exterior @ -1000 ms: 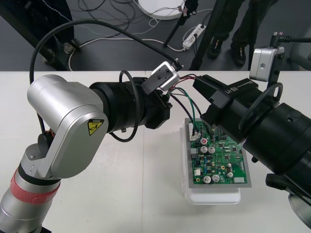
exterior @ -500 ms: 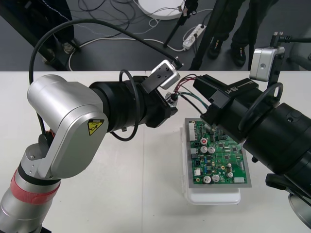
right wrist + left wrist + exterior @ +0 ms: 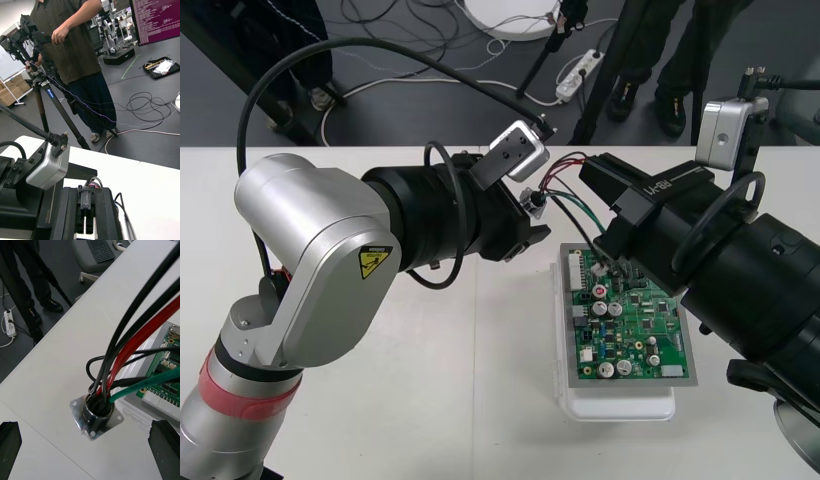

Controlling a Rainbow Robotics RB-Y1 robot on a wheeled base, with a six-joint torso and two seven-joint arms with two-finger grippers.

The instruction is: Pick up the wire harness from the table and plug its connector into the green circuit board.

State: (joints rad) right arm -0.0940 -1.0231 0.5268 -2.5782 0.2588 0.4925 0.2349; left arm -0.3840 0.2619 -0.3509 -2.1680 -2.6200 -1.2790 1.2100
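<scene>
The left jaws stand wide open, their black fingers (image 3: 9, 440) well apart on either side of the round metal socket (image 3: 96, 413); neither touches its square flange with holes at the corners. From the socket the wire harness (image 3: 139, 338) runs as smooth red, green and black strands to the right jaws. These are closed on the small black plug (image 3: 86, 198) in the air, higher than the green circuit board (image 3: 635, 322). The board, studded with small cylinders and chips, lies flat on its white base (image 3: 620, 405) on the pale matte worktop (image 3: 470, 380).
</scene>
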